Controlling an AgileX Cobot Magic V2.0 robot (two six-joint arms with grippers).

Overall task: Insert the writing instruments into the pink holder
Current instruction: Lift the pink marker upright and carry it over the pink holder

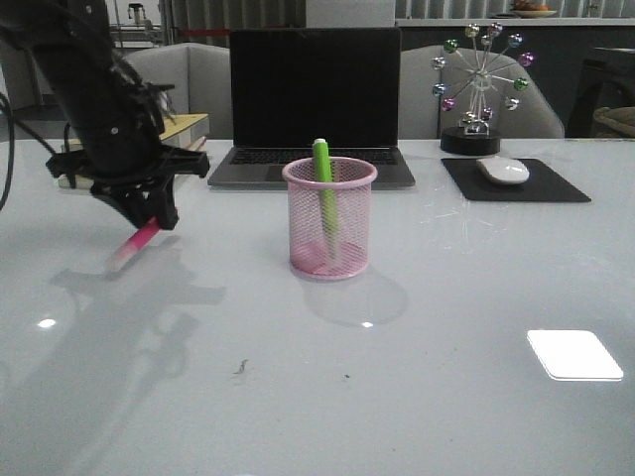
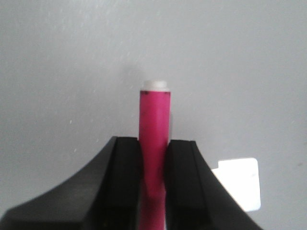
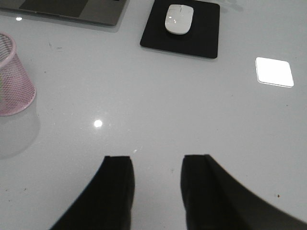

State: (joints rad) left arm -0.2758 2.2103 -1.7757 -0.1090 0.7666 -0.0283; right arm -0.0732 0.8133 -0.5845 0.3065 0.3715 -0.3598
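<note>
The pink mesh holder (image 1: 329, 223) stands mid-table, also at the edge of the right wrist view (image 3: 13, 79). A lime green highlighter (image 1: 323, 188) leans inside it, its top poking above the rim. My left gripper (image 1: 154, 216) hangs left of the holder, above the table, shut on the bright pink highlighter (image 1: 134, 245), which points down and to the left. In the left wrist view the pink highlighter (image 2: 154, 129) sticks out past the gripper (image 2: 154, 143), pale cap end outward. My right gripper (image 3: 157, 160) is open over bare table, holding nothing; it is out of the front view.
An open laptop (image 1: 314, 104) stands behind the holder. A white mouse (image 1: 504, 170) lies on a black pad (image 1: 516, 181) at the back right, with a ferris-wheel ornament (image 1: 481, 89) behind it. Books (image 1: 184, 129) are stacked at the back left.
</note>
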